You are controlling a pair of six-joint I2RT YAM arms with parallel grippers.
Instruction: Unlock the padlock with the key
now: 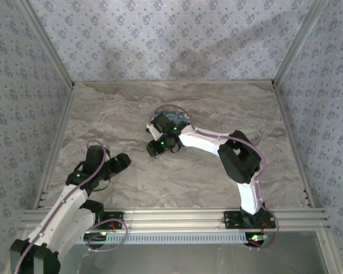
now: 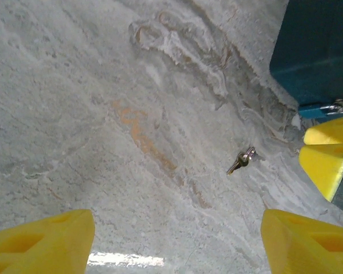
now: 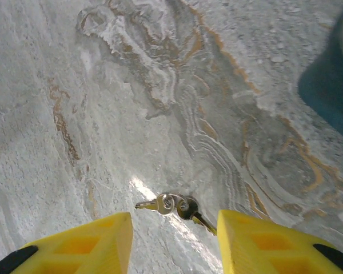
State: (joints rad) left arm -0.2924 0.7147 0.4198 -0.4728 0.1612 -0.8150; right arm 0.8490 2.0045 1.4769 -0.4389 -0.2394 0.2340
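claw of right arm (image 3: 172, 231) hangs spread just above keys (image 3: 172, 205).

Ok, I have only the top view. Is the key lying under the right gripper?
Observer: Nearly. In the right wrist view, keys on a ring lie flat on the table between the right gripper's open fingers, not gripped.
Operator: And the other one, is it open?
Observer: Yes, the left gripper is open; its camera shows the keys ahead, clear of its fingers.
Operator: What else lies near?
Observer: The left wrist view shows a small silvery piece at the edge of the box; I cannot tell what it is.
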